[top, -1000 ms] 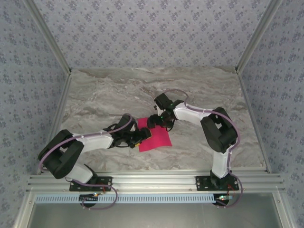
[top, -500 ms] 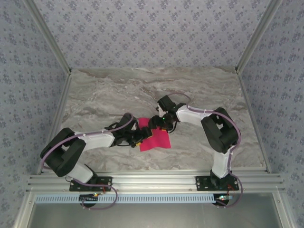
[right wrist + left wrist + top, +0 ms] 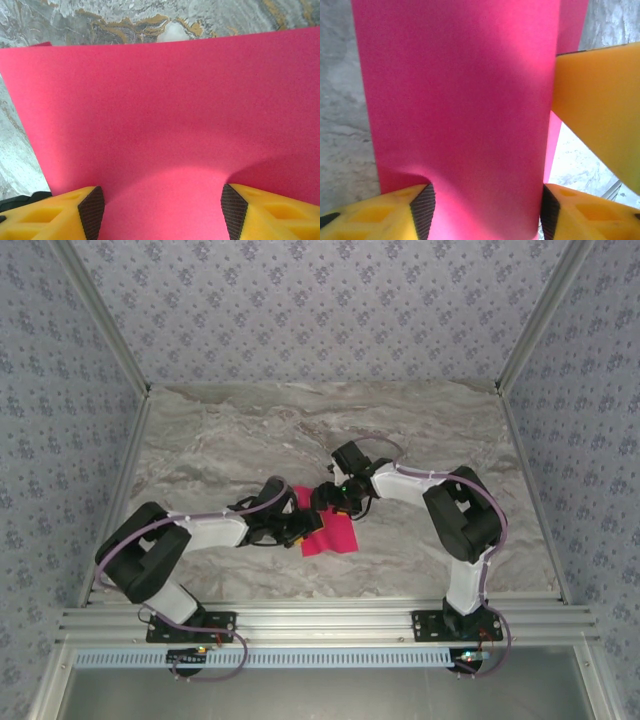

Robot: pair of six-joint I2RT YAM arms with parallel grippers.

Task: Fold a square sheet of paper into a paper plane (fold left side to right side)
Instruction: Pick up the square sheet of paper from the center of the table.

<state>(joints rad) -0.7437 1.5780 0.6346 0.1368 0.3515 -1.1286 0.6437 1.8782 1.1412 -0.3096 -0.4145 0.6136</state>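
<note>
The square sheet of paper [image 3: 338, 537] is laid on the bench [image 3: 220, 450] at frame centre. The right hand [image 3: 160, 207] is partly closed over it. The left hand [image 3: 482, 215] is set half-wide astride it, and a grip cannot be told.

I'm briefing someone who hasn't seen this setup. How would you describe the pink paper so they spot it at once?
On the grey marbled table, look toward the near middle, where the left hand and right hand meet. The square sheet of paper lies beneath them, the one bright magenta-pink patch against grey stone and dark hands.
</note>
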